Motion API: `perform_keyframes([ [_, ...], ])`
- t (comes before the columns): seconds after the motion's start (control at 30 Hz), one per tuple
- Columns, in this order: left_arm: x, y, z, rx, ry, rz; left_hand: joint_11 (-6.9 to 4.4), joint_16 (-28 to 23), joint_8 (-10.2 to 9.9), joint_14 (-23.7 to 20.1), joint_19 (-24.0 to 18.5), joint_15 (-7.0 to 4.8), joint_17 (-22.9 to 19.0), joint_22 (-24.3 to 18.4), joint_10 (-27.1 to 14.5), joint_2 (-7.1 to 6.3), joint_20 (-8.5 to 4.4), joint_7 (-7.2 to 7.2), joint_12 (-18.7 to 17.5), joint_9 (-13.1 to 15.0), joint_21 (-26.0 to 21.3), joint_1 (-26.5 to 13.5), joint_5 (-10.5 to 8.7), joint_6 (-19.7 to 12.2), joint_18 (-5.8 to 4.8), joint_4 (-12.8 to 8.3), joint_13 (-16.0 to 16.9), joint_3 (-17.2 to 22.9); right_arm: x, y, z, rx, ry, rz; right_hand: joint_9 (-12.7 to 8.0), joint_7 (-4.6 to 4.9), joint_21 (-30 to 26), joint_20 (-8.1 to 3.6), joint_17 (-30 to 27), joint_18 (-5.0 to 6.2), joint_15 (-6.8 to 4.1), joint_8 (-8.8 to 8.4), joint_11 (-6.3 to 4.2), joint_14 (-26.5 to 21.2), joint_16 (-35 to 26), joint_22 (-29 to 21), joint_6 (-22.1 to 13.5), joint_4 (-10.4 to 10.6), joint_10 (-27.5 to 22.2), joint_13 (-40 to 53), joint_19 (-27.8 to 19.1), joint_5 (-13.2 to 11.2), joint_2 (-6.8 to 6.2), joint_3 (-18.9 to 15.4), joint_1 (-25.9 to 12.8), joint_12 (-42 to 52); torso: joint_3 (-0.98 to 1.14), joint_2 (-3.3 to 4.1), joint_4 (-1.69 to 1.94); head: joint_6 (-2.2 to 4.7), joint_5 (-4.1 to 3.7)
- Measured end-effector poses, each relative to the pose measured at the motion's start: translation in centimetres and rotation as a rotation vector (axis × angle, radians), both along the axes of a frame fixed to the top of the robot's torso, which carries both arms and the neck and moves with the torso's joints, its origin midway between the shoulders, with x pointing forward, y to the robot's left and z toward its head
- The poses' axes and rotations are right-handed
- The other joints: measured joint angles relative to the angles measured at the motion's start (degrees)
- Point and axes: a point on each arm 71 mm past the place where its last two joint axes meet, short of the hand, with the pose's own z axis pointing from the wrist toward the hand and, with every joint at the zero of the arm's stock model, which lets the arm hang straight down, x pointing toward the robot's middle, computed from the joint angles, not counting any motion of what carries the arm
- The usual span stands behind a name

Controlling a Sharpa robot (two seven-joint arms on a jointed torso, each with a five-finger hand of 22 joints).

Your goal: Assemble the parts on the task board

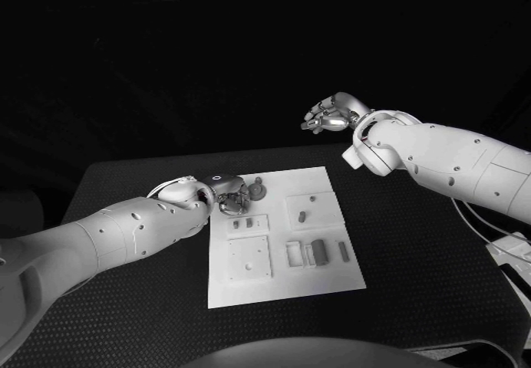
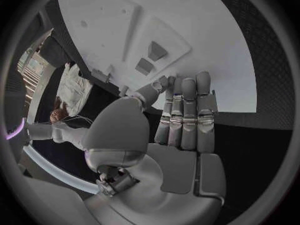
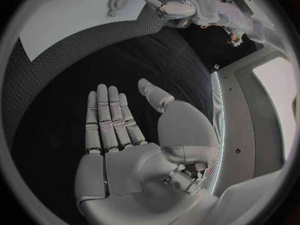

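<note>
The left robot hand [image 1: 229, 196] is held with straight, extended fingers over the far-left corner of the flat white rectangular task board [image 1: 332, 276], grasping nothing. The right robot hand [image 1: 328, 115] is raised well beyond the board, released and empty, its fingers extended. Small grey parts [image 1: 318, 251] lie on the board, which rests on the black textured bench [image 1: 420, 261].

- White flat rectangular task board [image 1: 282, 285], plain.
- Small grey parts [image 1: 318, 251] on it, darker than the board.
- Black table [image 1: 420, 253] with a fine dotted weave.
- Silver metal left hand [image 1: 230, 196] on a white arm [image 1: 110, 238].
- Silver right hand [image 1: 330, 113].
</note>
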Motion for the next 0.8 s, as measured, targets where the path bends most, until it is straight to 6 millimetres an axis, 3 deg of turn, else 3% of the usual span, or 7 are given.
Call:
perform_keyframes([
  [0.33, -0.17, 0.33, -0.43, -0.020, 0.012, 0.011, 0.81, -0.49, -2.61, -0.48, -0.36, 0.48, 0.65, 0.24, -2.12, 0.04, 0.34, 1.38, -0.12, -1.11, -0.56, -0.06, 0.21, -5.35, 0.00, 0.37, -0.58, -0.35, 0.00, -0.05, 0.00, 0.000, 0.000, -0.001, 0.00, 0.00, 0.00, 0.00, 0.00, 0.00, 0.00, 0.00, 0.00, 0.00, 0.00, -0.01, 0.00, 0.00, 0.00, 0.00, 0.00, 0.00, 0.00, 0.00, 0.00, 0.00, -0.01, 0.01, 0.01, 0.04, -0.08],
  [0.5, -0.32, 0.59, -0.98, -0.021, 0.035, 0.021, 0.91, -0.65, -2.66, -0.68, -0.40, 0.66, 0.89, 0.39, -2.88, -0.90, 0.38, 1.77, -0.05, -1.35, -0.90, -1.63, 0.19, -5.93, 0.20, 1.65, -0.62, -1.62, 0.00, -0.21, 0.00, -0.001, 0.000, -0.003, 0.01, 0.00, -0.23, 0.00, 0.05, 0.00, 0.00, 0.00, 0.00, 0.00, 0.00, 0.00, 0.00, 0.00, 0.00, -0.05, 0.00, 0.00, 0.00, 0.00, 0.00, 0.00, -0.01, 0.01, 0.00, 0.04, -0.08],
  [0.8, -0.24, 0.66, -0.97, -0.027, 0.047, 0.031, 0.88, -0.65, -2.66, -0.67, -0.40, 0.65, 1.12, 0.52, -2.90, -1.86, 0.39, 1.75, -0.03, -1.37, -1.11, -2.59, 0.16, -6.37, 0.30, 1.50, -0.55, -1.82, 0.00, -0.19, -0.01, 0.000, 0.000, -0.003, -0.05, 0.00, -0.23, 0.00, 0.10, 0.00, 0.00, 0.00, 0.00, 0.00, 0.00, 0.04, 0.00, 0.00, 0.00, -0.10, 0.00, 0.00, 0.00, 0.00, 0.00, 0.00, 0.01, 0.01, 0.00, 0.03, -0.09],
])
